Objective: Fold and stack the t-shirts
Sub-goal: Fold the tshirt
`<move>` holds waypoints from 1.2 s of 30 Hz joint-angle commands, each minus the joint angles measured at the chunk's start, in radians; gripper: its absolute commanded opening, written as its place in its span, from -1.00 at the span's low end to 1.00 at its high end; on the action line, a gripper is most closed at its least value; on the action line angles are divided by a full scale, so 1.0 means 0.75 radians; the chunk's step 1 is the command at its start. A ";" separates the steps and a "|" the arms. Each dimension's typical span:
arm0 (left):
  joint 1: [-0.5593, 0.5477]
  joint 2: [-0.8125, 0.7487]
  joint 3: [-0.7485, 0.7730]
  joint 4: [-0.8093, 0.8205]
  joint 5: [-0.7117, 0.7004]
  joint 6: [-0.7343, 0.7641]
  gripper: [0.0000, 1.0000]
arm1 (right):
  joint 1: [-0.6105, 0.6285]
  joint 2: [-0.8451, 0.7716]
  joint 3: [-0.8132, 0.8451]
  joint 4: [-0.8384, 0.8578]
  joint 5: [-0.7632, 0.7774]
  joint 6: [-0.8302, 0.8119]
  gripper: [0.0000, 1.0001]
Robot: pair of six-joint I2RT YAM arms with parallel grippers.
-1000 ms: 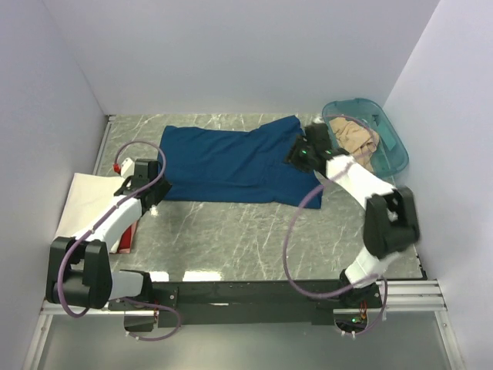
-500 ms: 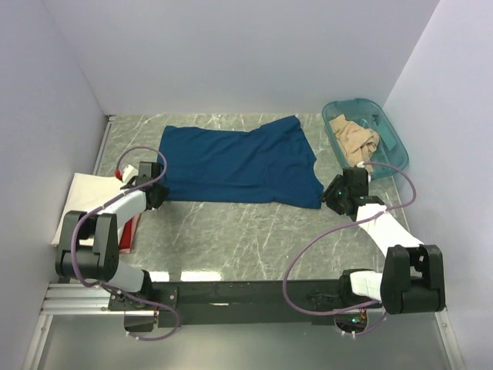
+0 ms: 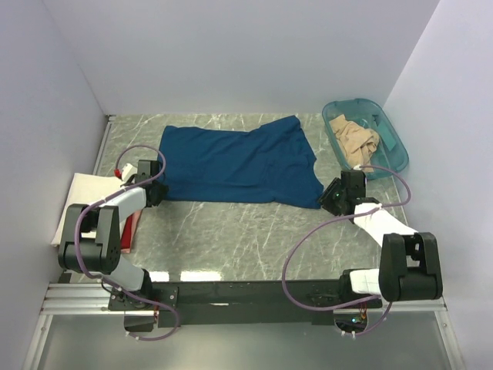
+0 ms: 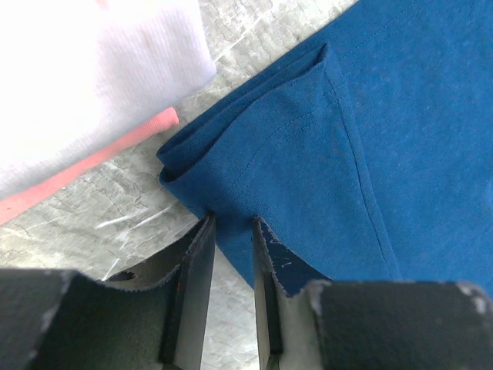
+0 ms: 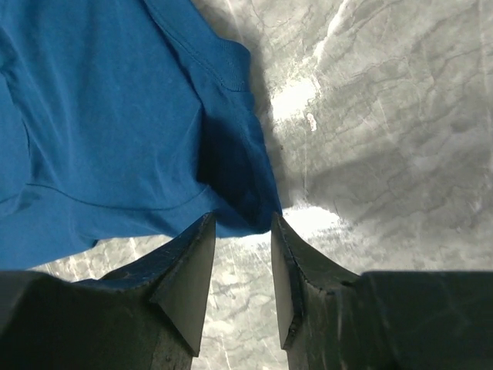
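Top view, centre: t-shirt (image 3: 235, 163) was plain deep blue. Upper right: teal tub (image 3: 393, 154), tan shirt (image 3: 354, 139) inside. Left edge: white cloth (image 3: 81, 199). Table (image 3: 246, 231) was grey marbled.

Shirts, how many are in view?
4: blue shirt spread flat mid-table, white shirt and a red one under it folded at the left edge, tan shirt bunched in the tub. Others may be hidden underneath.

The left arm (image 3: 115, 206) and right arm (image 3: 376, 222) were extended low. The left gripper (image 4: 233, 222) was seen at a narrow gap, and the right gripper (image 5: 241, 218) was spread wider.
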 commanded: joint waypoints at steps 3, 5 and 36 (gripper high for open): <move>0.002 0.004 0.045 0.039 0.016 0.030 -0.37 | -0.007 0.058 0.001 0.100 -0.031 0.026 -0.18; 0.004 0.006 0.049 0.036 0.018 0.032 -0.38 | -0.007 0.084 0.003 0.114 -0.031 0.030 -0.18; 0.006 -0.010 0.043 0.022 0.061 0.055 -0.32 | -0.007 0.140 0.263 -0.195 0.248 -0.115 -0.90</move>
